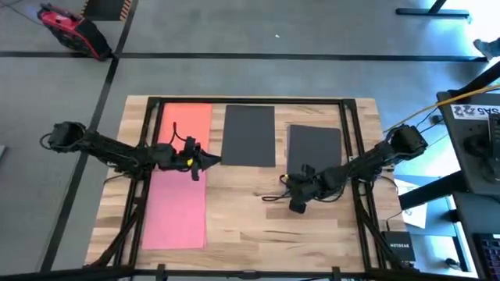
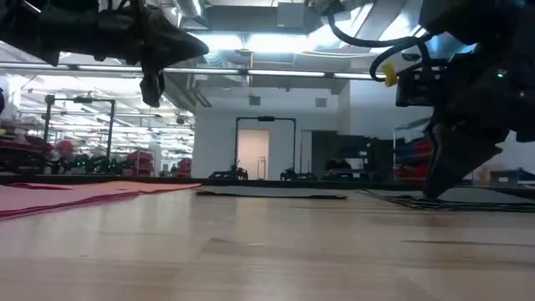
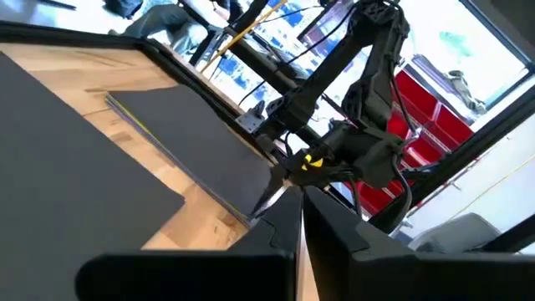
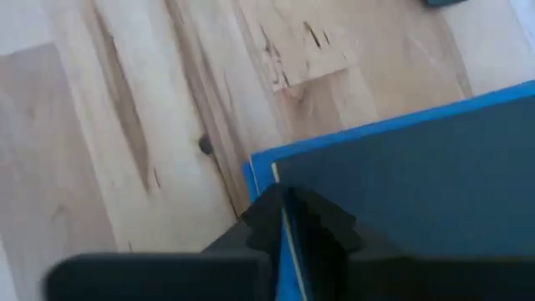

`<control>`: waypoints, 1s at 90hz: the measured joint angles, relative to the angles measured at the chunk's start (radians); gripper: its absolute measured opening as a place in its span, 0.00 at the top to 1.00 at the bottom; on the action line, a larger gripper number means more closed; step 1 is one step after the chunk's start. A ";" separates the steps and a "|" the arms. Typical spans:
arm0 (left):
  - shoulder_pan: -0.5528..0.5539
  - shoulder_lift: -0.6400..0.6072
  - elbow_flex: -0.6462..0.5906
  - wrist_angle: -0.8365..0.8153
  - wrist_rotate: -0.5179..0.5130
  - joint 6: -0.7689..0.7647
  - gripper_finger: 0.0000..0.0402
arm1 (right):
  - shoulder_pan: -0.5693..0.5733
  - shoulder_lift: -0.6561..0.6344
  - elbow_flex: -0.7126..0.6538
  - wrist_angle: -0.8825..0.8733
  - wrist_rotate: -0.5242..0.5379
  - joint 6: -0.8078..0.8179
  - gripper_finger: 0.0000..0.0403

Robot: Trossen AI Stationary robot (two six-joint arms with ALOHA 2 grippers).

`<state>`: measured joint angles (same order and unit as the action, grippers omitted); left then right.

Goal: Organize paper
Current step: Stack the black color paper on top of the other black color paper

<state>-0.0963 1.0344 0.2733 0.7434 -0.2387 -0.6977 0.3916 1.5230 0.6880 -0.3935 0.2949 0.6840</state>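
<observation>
Step in hand: we judge the right gripper [image 1: 297, 204] is working the near corner of the right-hand stack, a black sheet [image 1: 314, 150] over a blue sheet [image 4: 276, 167] whose edge peeks out at that corner.
Right gripper: low at the stack's near-left corner, fingers pressed together with the blue edge between the tips (a pinch, as far as we can see).
Left gripper: the left gripper [image 1: 209, 161] hangs above the table between the orange sheet [image 1: 185, 125] and the middle black sheet [image 1: 249, 136], fingers together, holding nothing.
How to do it well: we would keep the pinch low and slide flat, so the top black sheet does not skew.
Paper layout: orange far-left, pink sheet [image 1: 176, 211] nearer, black in the middle, the stack on the right of the wooden table [image 1: 258, 218].
Long axis: every sheet runs far-to-near, edges square to the table.
</observation>
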 joint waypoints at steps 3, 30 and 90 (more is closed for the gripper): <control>0.000 0.000 0.000 0.001 0.000 -0.001 1.00 | 0.000 0.000 0.000 0.000 -0.003 0.000 0.98; 0.000 0.000 0.000 0.001 0.000 -0.007 1.00 | 0.001 0.000 0.001 0.060 -0.101 0.005 0.99; 0.000 0.000 0.001 -0.013 0.000 0.011 1.00 | 0.001 0.053 0.018 -0.041 0.002 0.029 0.64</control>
<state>-0.0963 1.0344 0.2745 0.7303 -0.2390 -0.6868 0.3923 1.5757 0.7063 -0.4347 0.2966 0.7128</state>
